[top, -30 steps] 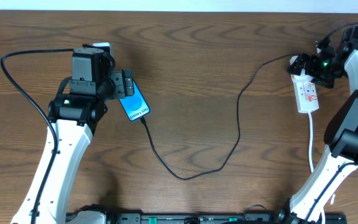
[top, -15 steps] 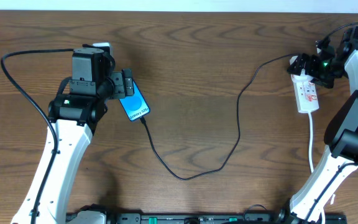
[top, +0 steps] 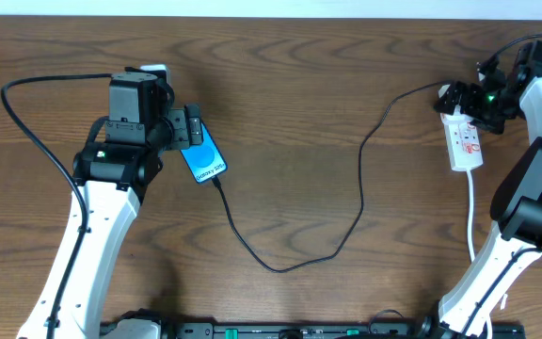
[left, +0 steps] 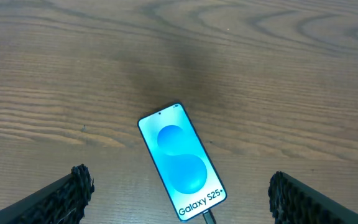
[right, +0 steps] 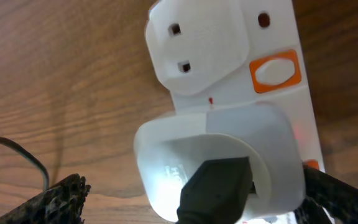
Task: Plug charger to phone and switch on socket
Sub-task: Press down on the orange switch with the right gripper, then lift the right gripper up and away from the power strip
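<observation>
The phone (top: 204, 159) lies face up on the wooden table, blue screen lit, and it also shows in the left wrist view (left: 182, 158). The charger (top: 276, 267), a thin black cable, is plugged into the phone's near end (left: 209, 218) and loops across the table to the socket (top: 466, 146). My left gripper (top: 193, 126) hovers open over the phone (left: 179, 182), fingers wide on either side. My right gripper (top: 463, 100) is open over the socket's far end (right: 191, 186), its fingers flanking a white adapter (right: 166, 149) with a black plug, which sits in the socket (right: 278, 31).
An orange switch (right: 276, 70) sits on the strip beside an unused outlet (right: 197, 50). The socket's white cord (top: 471, 212) runs toward the table's front beside the right arm. A thick black robot cable (top: 36, 141) curves at the left.
</observation>
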